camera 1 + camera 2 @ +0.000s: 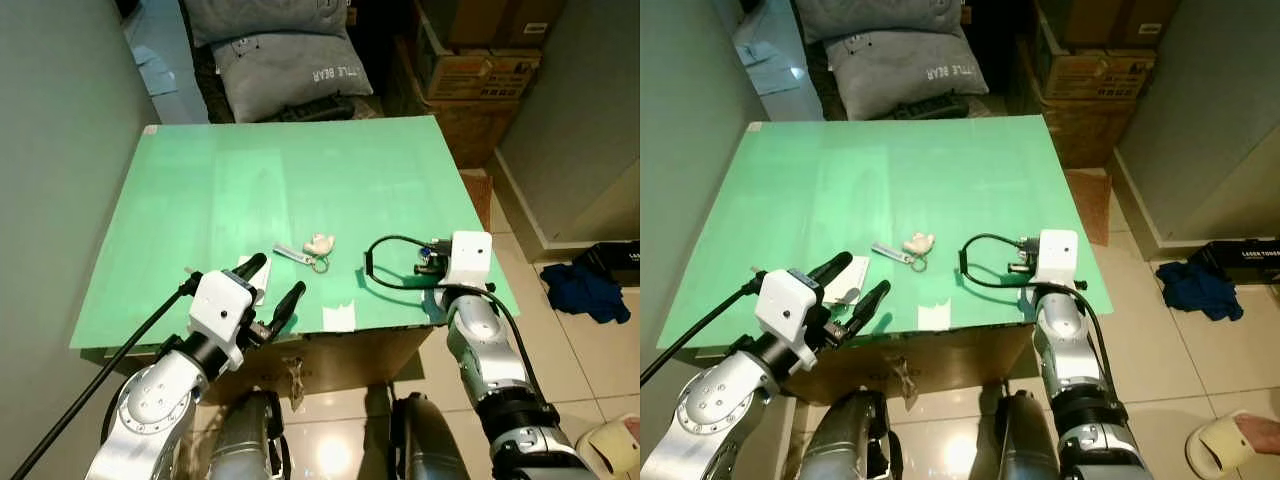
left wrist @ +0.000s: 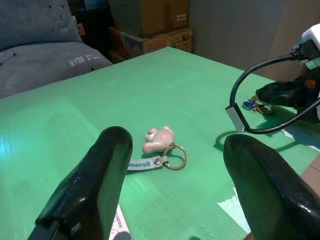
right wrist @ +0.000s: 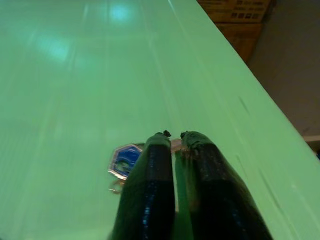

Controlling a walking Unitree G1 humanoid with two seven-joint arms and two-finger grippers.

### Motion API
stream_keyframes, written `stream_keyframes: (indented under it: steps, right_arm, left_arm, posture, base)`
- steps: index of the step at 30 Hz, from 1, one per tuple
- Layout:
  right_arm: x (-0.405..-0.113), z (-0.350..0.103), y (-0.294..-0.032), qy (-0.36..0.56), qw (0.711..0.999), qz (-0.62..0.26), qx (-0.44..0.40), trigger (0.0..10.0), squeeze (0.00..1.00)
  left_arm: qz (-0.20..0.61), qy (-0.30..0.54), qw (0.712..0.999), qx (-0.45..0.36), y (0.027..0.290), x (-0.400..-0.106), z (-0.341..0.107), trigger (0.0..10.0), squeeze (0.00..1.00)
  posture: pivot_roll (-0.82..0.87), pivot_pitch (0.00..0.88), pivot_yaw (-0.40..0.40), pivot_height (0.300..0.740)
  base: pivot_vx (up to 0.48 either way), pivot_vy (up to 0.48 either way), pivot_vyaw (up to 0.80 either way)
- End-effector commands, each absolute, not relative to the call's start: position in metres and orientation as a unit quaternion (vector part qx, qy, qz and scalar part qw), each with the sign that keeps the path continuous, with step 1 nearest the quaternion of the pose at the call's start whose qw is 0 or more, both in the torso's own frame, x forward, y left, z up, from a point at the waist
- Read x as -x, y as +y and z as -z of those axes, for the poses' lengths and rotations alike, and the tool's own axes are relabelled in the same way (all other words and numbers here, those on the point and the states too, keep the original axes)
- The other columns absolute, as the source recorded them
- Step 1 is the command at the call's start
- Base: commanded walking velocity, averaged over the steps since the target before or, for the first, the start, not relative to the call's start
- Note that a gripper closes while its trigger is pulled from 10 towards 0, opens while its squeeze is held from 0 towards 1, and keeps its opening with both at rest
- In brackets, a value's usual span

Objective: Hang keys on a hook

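Keys [image 3: 125,160] touching right pincer [image 3: 174,136] tips on table [image 1: 250,190] | pincer closed, gripping nothing

A smooth green table top [image 1: 250,200] with a soft sheen is seen, faint ribbing running along it – light is reflected in pale patches. The fingers of the left gripper [image 2: 175,200] are made of glossy black plastic, as are those of the right gripper [image 3: 172,137]. On the keychain [image 2: 157,150] a thin metal ring, a matt pale figure and a flat grey strap are found. A blue enamel-like tag with a shiny metal rim [image 3: 124,159] is noted. The floor tiles [image 1: 560,360] are polished and glossy – the pillow [image 1: 285,65] is grey cloth.
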State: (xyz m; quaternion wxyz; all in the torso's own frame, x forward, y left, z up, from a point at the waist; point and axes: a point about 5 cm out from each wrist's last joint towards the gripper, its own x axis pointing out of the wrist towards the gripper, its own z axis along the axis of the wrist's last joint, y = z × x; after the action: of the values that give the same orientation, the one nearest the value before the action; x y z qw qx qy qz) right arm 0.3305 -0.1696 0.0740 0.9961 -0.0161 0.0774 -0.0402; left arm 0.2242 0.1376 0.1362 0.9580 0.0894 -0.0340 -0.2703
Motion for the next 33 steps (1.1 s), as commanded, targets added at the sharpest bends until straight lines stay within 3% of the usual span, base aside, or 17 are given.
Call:
stream_keyframes:
  steps: [1, 16, 17, 33]
  right_arm:
    - [-0.334, -0.078, -0.173, 0.069, 0.996, 0.045, 0.022, 10.0, 1.0]
    - [-0.342, -0.082, -0.169, 0.052, 0.998, 0.032, 0.016, 10.0, 1.0]
    - [-0.343, -0.083, -0.165, 0.047, 0.999, 0.025, 0.003, 10.0, 0.0]
    - [-0.342, -0.065, -0.161, 0.101, 0.992, 0.051, -0.053, 10.0, 0.0]
  left_arm:
    - [0.272, -0.029, 0.957, -0.092, 0.138, -0.222, -0.133, 10.0, 0.0]
    - [0.267, -0.028, 0.959, -0.093, 0.139, -0.22, -0.133, 10.0, 0.0]
    - [0.267, -0.028, 0.959, -0.093, 0.139, -0.22, -0.133, 10.0, 0.0]
    - [0.267, -0.026, 0.959, -0.093, 0.14, -0.217, -0.134, 10.0, 0.0]
  posture:
    - [0.14, 0.152, 0.037, 0.646]
    - [0.15, 0.16, 0.027, 0.646]
    - [0.15, 0.163, 0.027, 0.646]
    - [0.16, 0.181, 0.028, 0.646]
  base:
    - [0.0, 0.0, 0.0]
    - [0.0, 0.0, 0.0]
    - [0.0, 0.0, 0.0]
    - [0.0, 0.0, 0.0]
